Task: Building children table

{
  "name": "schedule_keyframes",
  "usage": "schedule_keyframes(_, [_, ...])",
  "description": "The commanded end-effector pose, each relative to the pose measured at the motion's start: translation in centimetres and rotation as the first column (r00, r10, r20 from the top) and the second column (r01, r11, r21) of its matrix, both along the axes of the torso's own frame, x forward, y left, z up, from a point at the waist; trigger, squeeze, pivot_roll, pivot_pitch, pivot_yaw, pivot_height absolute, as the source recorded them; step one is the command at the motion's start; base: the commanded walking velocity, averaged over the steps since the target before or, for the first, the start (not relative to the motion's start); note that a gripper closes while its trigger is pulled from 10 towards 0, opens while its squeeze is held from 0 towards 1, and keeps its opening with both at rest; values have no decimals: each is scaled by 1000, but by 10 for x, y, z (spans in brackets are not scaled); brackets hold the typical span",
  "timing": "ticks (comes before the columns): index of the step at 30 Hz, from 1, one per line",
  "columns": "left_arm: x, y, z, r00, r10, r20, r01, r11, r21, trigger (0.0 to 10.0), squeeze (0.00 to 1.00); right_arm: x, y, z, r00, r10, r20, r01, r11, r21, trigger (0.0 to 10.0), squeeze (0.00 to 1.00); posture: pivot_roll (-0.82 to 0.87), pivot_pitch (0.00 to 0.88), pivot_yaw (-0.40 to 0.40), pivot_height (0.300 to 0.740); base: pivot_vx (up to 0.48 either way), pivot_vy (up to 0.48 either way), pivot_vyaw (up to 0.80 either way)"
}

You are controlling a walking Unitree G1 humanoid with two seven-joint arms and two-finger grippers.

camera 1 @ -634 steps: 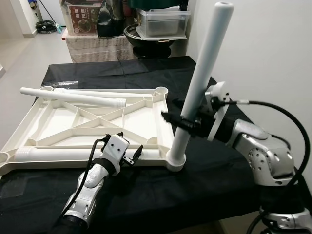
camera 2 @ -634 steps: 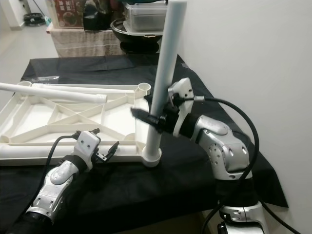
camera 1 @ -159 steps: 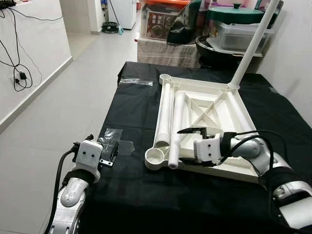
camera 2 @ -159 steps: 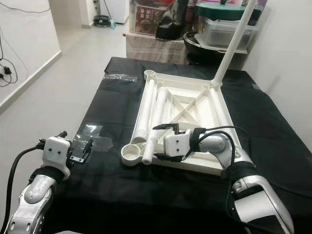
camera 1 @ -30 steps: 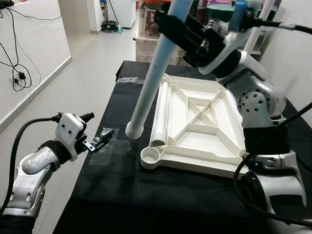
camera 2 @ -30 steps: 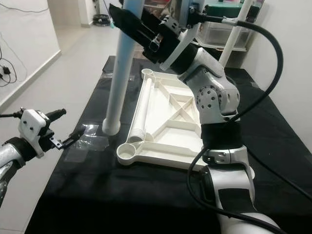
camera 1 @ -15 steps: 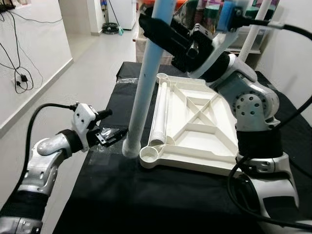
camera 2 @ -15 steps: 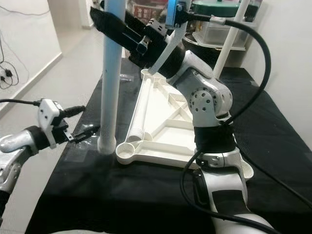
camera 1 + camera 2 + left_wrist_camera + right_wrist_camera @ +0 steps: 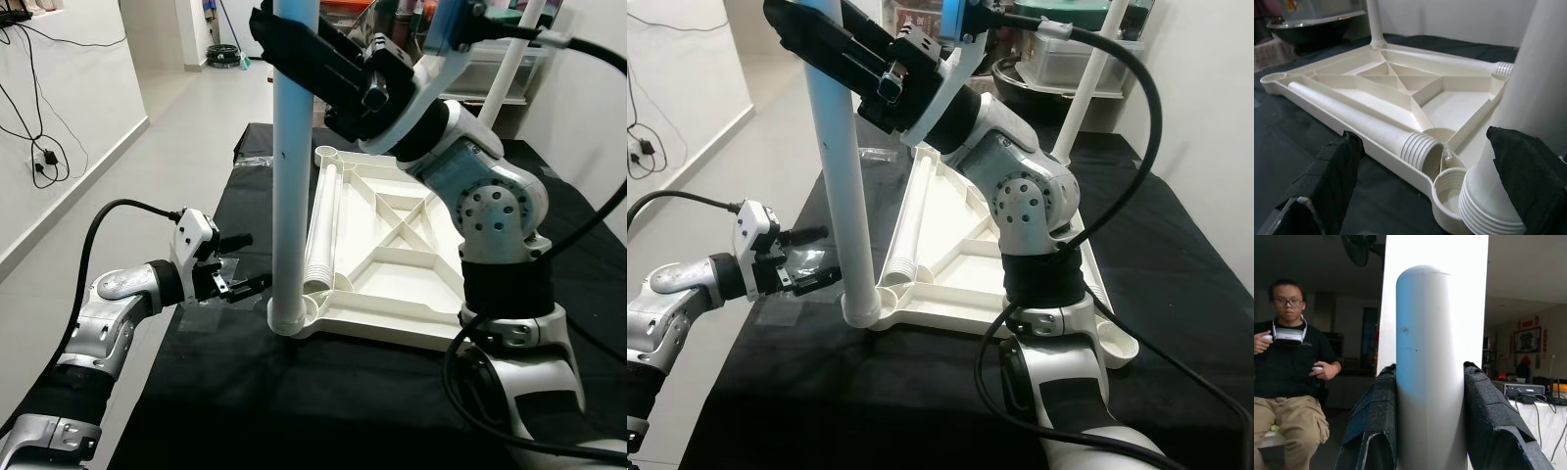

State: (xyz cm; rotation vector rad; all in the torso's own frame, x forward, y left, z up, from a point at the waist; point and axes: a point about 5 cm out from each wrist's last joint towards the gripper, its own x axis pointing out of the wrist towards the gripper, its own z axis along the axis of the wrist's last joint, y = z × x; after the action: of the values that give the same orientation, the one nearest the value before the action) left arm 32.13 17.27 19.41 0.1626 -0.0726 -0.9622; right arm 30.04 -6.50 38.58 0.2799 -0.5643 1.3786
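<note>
The white table top (image 9: pixel 392 245) lies upside down on the black cloth. My right gripper (image 9: pixel 294 44) is shut on a white leg tube (image 9: pixel 290 196) and holds it upright. The tube's threaded lower end (image 9: pixel 1493 210) is at the near left corner socket (image 9: pixel 1449 196), slightly beside it in the left wrist view. My left gripper (image 9: pixel 250 262) is open just left of that end, its fingers (image 9: pixel 1327 181) apart. Another leg (image 9: pixel 509 69) stands in the far right corner. A third leg (image 9: pixel 321 235) lies inside the frame.
A clear plastic bag (image 9: pixel 808 259) lies on the cloth by my left gripper. Boxes and a pot (image 9: pixel 1058 49) crowd the back. The table's left edge drops to open floor (image 9: pixel 147 176). A seated person (image 9: pixel 1288 357) holds controllers behind the tube.
My right arm swung the leg from tilted to upright and brought its lower end to the corner socket. My left gripper moved right, up to the tube's base.
</note>
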Motion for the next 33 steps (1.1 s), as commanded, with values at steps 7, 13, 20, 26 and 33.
schedule_keyframes(7, [-18, 9, 16, 998, -35, 45, 35, 999, -17, 10000, 0, 12, -9, -1, 995, -95, 34, 96, 995, -40, 0, 0, 18, 0, -57, 740, 0, 0, 0])
schedule_keyframes(13, [-30, 18, 17, 999, -13, 47, 13, 1000, -15, 10000, 0, 25, -15, -3, 989, -146, 11, 147, 989, -37, 0, 0, 35, 0, -71, 740, 0, 0, 0])
schedule_keyframes(20, [-26, 12, 14, 999, -30, 31, 30, 1000, 8, 10000, 0, 6, -4, 8, 999, -11, -30, 13, 998, 53, 0, 0, 27, 0, -63, 740, 0, 0, 0])
schedule_keyframes(26, [-19, 2, 17, 996, -93, -3, 93, 996, 16, 10000, 0, -10, 12, 11, 997, 65, -35, -62, 995, 83, 0, 0, 17, 0, -54, 740, 0, 0, 0])
schedule_keyframes(33, [-14, -11, 20, 984, -177, -32, 177, 984, -3, 10000, 0, -10, 18, 14, 997, 63, -47, -58, 994, 93, 0, 0, 7, 0, -49, 740, 0, 0, 0])
